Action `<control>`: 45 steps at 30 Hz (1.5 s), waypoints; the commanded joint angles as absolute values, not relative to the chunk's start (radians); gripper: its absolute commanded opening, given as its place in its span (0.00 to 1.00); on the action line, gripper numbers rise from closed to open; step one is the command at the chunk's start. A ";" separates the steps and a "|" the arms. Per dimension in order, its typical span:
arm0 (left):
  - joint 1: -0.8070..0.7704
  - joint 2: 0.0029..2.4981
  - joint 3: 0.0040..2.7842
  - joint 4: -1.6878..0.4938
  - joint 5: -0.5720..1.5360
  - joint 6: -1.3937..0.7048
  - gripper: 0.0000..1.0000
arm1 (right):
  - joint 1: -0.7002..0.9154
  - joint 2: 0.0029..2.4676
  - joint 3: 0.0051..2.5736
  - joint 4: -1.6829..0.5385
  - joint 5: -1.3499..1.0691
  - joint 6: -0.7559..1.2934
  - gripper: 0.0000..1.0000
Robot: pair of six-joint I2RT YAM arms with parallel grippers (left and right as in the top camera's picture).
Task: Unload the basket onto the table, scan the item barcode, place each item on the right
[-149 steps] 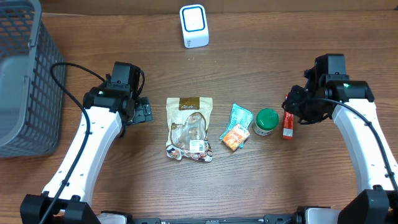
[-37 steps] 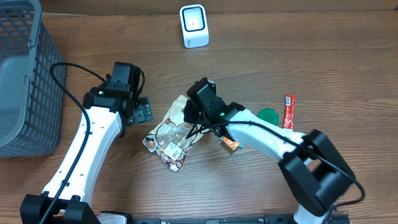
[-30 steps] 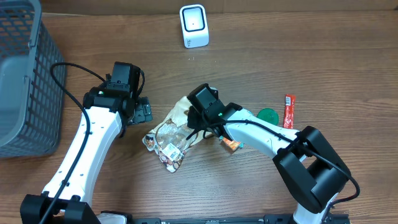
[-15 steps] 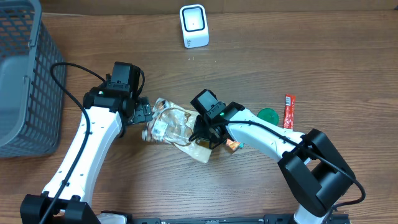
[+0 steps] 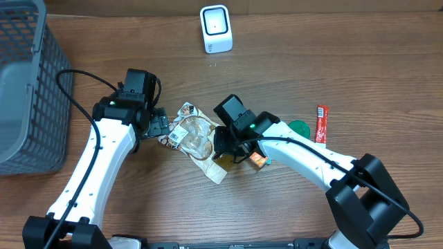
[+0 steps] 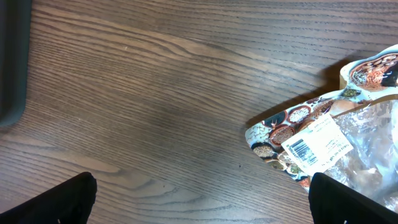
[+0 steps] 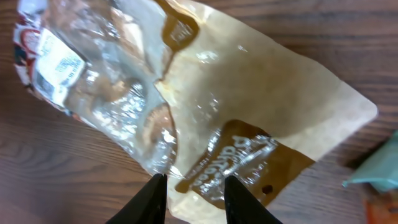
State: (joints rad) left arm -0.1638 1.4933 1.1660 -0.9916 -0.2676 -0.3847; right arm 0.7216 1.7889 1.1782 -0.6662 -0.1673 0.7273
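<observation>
A snack bag (image 5: 197, 138) with a clear window and brown header lies flat on the wooden table, tilted, its white barcode label (image 5: 181, 131) facing up at the left end. My right gripper (image 5: 225, 143) hovers over the bag's brown end; in the right wrist view its fingers (image 7: 155, 199) stand apart over the bag (image 7: 236, 93), and the right gripper (image 7: 194, 202) is open. My left gripper (image 5: 158, 126) is wide open just left of the bag; its view shows the label (image 6: 317, 144) and bag corner (image 6: 280, 134). The white scanner (image 5: 216, 28) stands at the back.
A grey mesh basket (image 5: 21, 83) fills the far left. Right of the bag lie a teal-and-orange packet (image 5: 259, 160), a green-lidded jar (image 5: 299, 128) and a red bar (image 5: 321, 123).
The right arm has swung the bag round and pushed it left, so its label end now lies by the left gripper. The right jaws have stayed part open. The left arm stayed put.
</observation>
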 commanded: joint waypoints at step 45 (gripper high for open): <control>-0.164 1.837 1.179 -0.627 0.208 0.094 0.63 | 0.733 1.780 1.159 -0.773 -0.120 0.839 0.63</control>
